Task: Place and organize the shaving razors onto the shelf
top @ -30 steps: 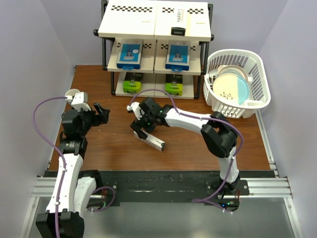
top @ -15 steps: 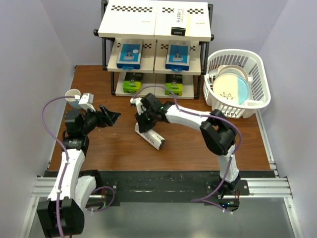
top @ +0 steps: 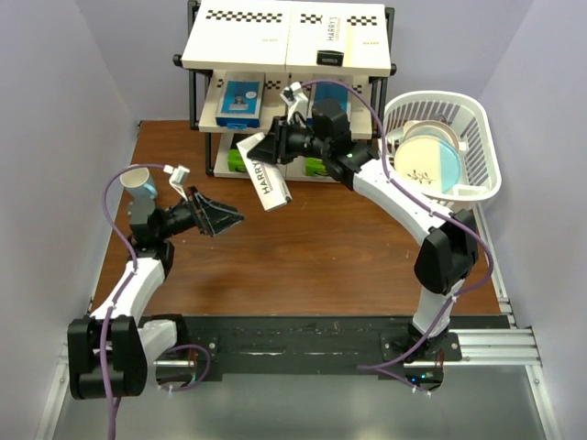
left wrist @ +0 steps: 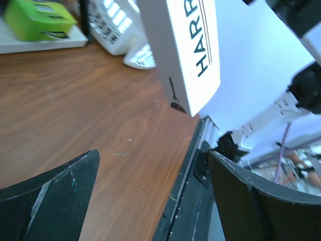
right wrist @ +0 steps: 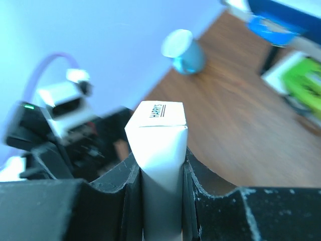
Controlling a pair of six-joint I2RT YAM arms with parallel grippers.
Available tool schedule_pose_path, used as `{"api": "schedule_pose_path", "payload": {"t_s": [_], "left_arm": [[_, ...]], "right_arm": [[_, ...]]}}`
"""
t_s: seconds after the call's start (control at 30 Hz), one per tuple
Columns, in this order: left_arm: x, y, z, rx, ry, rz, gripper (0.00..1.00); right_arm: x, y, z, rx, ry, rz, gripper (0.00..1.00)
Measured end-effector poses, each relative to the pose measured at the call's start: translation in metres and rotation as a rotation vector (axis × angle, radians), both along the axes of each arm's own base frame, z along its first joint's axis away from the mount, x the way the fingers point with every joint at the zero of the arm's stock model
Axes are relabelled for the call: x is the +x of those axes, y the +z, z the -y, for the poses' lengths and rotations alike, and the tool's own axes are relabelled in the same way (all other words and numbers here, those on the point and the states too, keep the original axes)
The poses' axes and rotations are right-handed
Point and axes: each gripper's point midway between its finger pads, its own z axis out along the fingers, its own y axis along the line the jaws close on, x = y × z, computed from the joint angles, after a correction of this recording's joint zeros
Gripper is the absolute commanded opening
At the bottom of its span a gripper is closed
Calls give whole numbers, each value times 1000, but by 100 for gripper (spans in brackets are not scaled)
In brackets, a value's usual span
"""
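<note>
Black rail (top: 293,344) at the near edge carries both arm bases. Just beyond it, over the left part of the brown wooden table (top: 321,247), the left hand (top: 227,218) hangs with its two dark fingers (left wrist: 55,201) spread wide and nothing between them. Its own camera shows only bare wood and part of the black rail in that gap.

A white-and-blue cup (top: 138,178) stands behind the left arm, near the table's left edge. It is blurred in the right wrist view.

Farther in, the right hand (top: 273,148) is clamped on the upper end of a white razor box (top: 267,181). The box hangs tilted in the air above the table, in front of the shelf (top: 248,41) and clear of it. The left wrist view cuts the box off, so only "HARR" can be read. The right wrist view shows its end cap sticking out past the two fingers (right wrist: 128,173).

On the shelf, the top board holds a second white box (top: 332,41). The middle board holds a blue-and-white box (top: 240,101) on the left. Its twin on the right is mostly covered by the right wrist. On the bottom board, two boxes with green ends (top: 323,166) are only partly seen, behind the held box and the arm.

A white basket (top: 477,119) stands right of the shelf, with a cream-and-blue plate (top: 429,163) leaning inside it. Another dish behind the plate is hard to make out.
</note>
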Motion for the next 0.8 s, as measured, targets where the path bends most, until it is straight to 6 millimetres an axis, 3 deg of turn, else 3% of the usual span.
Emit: {"api": "schedule_pose_path", "payload": {"t_s": [0.2, 0.4, 0.57, 0.8], "left_arm": [[-3, 7, 10, -27, -58, -25, 98], [5, 7, 12, -64, -58, -86, 98], [5, 8, 22, -76, -81, -106, 91], [6, 11, 29, -93, -112, -125, 72]], "right_arm": [[-3, 4, -27, 79, 42, -62, 19], [0, -2, -36, 91, 42, -99, 19], [-6, 5, -42, 111, 56, -91, 19], [-17, 5, -52, 108, 80, -86, 19]]}}
